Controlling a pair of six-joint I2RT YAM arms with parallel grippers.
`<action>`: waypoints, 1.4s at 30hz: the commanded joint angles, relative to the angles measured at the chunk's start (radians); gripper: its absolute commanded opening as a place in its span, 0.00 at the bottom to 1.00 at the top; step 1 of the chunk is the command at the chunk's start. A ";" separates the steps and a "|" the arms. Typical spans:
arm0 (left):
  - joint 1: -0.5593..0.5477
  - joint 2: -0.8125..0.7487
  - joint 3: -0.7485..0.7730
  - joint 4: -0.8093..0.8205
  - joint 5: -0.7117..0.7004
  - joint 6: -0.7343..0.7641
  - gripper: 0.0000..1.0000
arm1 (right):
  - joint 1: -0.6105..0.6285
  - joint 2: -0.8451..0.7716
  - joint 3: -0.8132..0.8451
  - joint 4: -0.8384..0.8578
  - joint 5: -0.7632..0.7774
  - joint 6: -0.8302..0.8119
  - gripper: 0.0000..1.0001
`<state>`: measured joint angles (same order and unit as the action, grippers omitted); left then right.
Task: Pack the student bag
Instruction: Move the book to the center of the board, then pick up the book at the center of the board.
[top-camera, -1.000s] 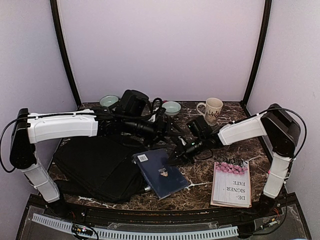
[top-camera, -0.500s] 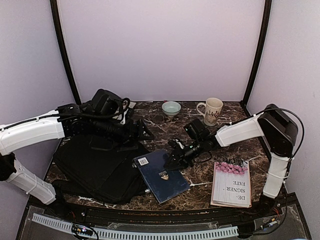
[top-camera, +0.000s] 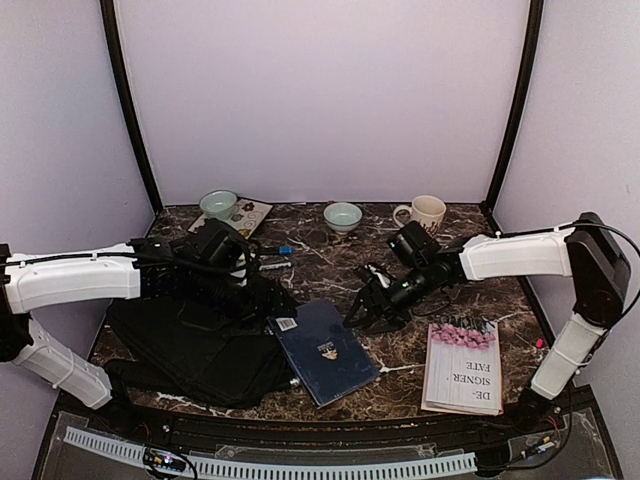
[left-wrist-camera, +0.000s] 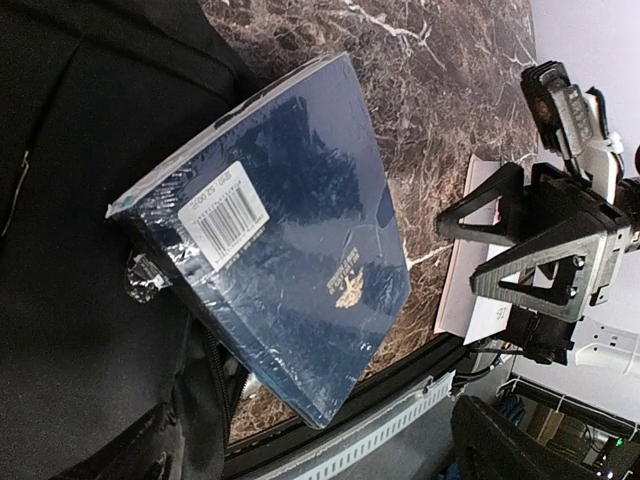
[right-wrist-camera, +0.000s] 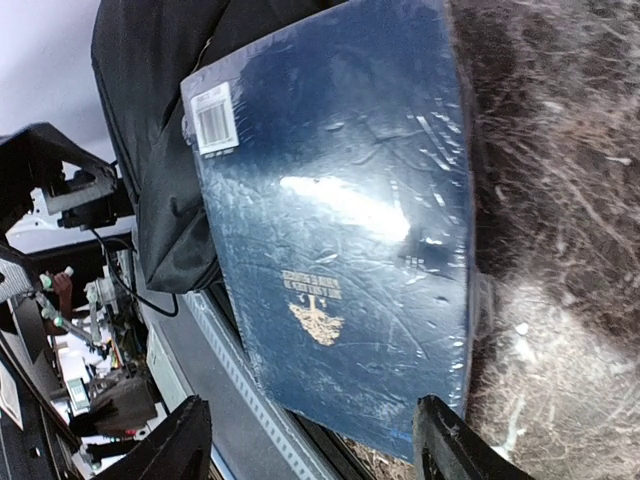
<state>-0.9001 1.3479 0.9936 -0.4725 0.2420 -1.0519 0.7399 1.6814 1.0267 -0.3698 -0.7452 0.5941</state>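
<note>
The student bag (top-camera: 185, 340) is a big black fabric backpack lying flat at the left front of the table, and it also fills the left side of the left wrist view (left-wrist-camera: 70, 250). A dark blue plastic-wrapped notebook (top-camera: 322, 348) rests with its barcode corner on the bag's right edge (left-wrist-camera: 285, 250) (right-wrist-camera: 340, 230). My left gripper (top-camera: 268, 293) hovers over that edge, open and holding nothing. My right gripper (top-camera: 368, 308) hangs open just right of the notebook. Its fingers (right-wrist-camera: 455, 450) stand wide apart above the cover (left-wrist-camera: 540, 240).
A white and pink book (top-camera: 462, 365) lies at the right front. At the back stand a cream mug (top-camera: 425, 214), two pale green bowls (top-camera: 218, 203) (top-camera: 343, 215) and a flat sticker sheet (top-camera: 243, 214). A pen (top-camera: 278, 251) lies behind the bag.
My left arm swung left from the table's middle and came down over the bag's right edge. My right gripper opened, let go of the notebook's edge and drew slightly right.
</note>
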 joint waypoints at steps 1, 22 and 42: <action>-0.004 0.025 -0.055 0.079 0.056 -0.047 0.96 | -0.031 0.007 -0.040 -0.060 0.064 -0.068 0.71; -0.037 0.233 -0.172 0.401 0.135 -0.156 0.97 | -0.050 0.229 0.029 -0.006 0.017 -0.103 0.47; -0.045 0.262 -0.189 0.707 0.137 -0.132 0.80 | -0.050 0.227 -0.003 0.037 -0.034 -0.064 0.36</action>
<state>-0.9363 1.6161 0.7807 0.1184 0.3916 -1.2331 0.6899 1.9049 1.0359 -0.3473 -0.7818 0.5140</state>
